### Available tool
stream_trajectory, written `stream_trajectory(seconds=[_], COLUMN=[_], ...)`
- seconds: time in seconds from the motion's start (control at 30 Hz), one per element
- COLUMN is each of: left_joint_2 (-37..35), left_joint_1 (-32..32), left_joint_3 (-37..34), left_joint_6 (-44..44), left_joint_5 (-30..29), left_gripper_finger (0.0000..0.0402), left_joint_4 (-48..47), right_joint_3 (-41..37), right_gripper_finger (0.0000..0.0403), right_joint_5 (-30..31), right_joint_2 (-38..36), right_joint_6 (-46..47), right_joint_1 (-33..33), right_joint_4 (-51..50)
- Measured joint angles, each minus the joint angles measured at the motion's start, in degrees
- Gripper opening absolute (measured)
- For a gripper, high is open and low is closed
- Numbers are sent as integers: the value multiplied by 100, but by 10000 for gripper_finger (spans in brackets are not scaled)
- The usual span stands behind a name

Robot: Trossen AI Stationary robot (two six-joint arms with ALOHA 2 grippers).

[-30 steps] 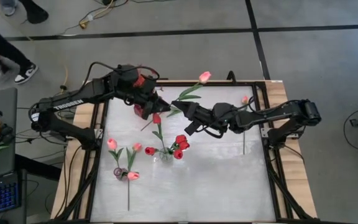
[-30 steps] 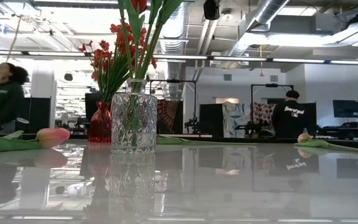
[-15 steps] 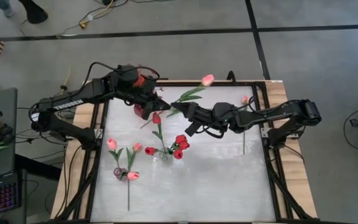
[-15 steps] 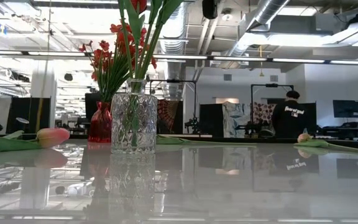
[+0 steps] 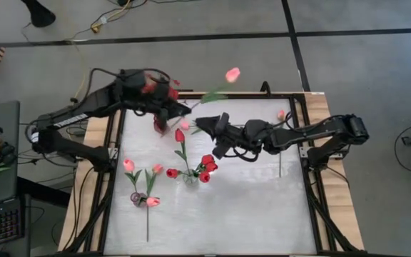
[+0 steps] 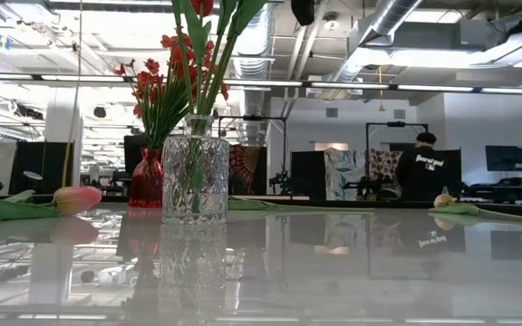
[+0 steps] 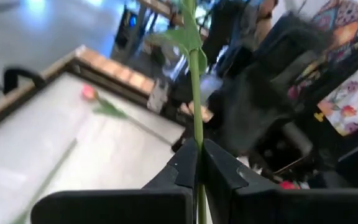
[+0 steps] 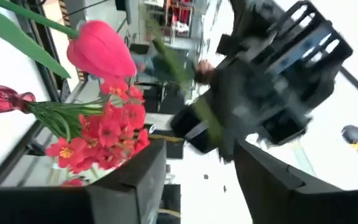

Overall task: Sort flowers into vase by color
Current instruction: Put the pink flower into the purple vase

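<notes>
A pink tulip (image 5: 232, 74) is held in the air above the far edge of the worktop (image 5: 248, 207), its long green stem (image 7: 194, 81) clamped between the closed fingers of the left gripper (image 7: 196, 163). The right gripper (image 5: 200, 123) sits just beside it, with its fingers parted and nothing between them, so the flower appears to be carried by the left arm alone.

A small red vase (image 6: 146, 181) filled with bushy red blossoms (image 8: 107, 134) stands near the left gripper. Nearer the middle, red tulips (image 5: 207, 166) are gathered in a clear glass vase (image 6: 195, 169), and pink tulips (image 5: 129, 165) are set in a third vase (image 5: 137, 198) toward the left front. Another pink tulip (image 5: 281, 114) lies loose on the worktop by the right arm.

The step in hand is judged to be a hand-over just completed. The next move calls for the stem to be carried over the pink group's vase, turned upright and lowered in.
</notes>
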Motion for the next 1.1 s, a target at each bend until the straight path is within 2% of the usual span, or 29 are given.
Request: stream_trajectory(seconds=[0.13, 0.3, 0.43, 0.63, 0.77, 0.83, 0.97, 1.1], left_joint_2=[-402, -1051, -1636, -2515, -3159, -3485, -4103, -4552], left_joint_1=[102, 89, -181, -852, -1297, -1486, -1741, -1842], left_joint_3=[155, 175, 103, -437, -1101, -1525, -2329, -2972], left_joint_6=[212, 535, 820, 1051, 1154, 1154, 849, 559], left_joint_5=[-177, -200, -182, -275, -195, 40, 431, 679], left_gripper_finger=[2, 2, 2, 1, 0, 0, 0, 0], left_joint_4=[-41, -75, -108, 64, 758, 1402, 2722, 3331], right_joint_3=[0, 0, 0, 0, 0, 0, 0, 0], right_gripper_finger=[237, 239, 239, 239, 239, 239, 239, 239], right_joint_5=[62, 391, 826, 926, 924, 924, 922, 922], right_joint_2=[-92, -526, -1046, -1740, -1950, -1963, -1865, -1696], right_joint_6=[382, 1286, 2595, 4953, 6119, 6531, 7133, 7444], right_joint_1=[-70, -228, -389, -344, -206, -146, -41, 45], right_joint_4=[-15, -325, -891, -2213, -3037, -3352, -3684, -3757])
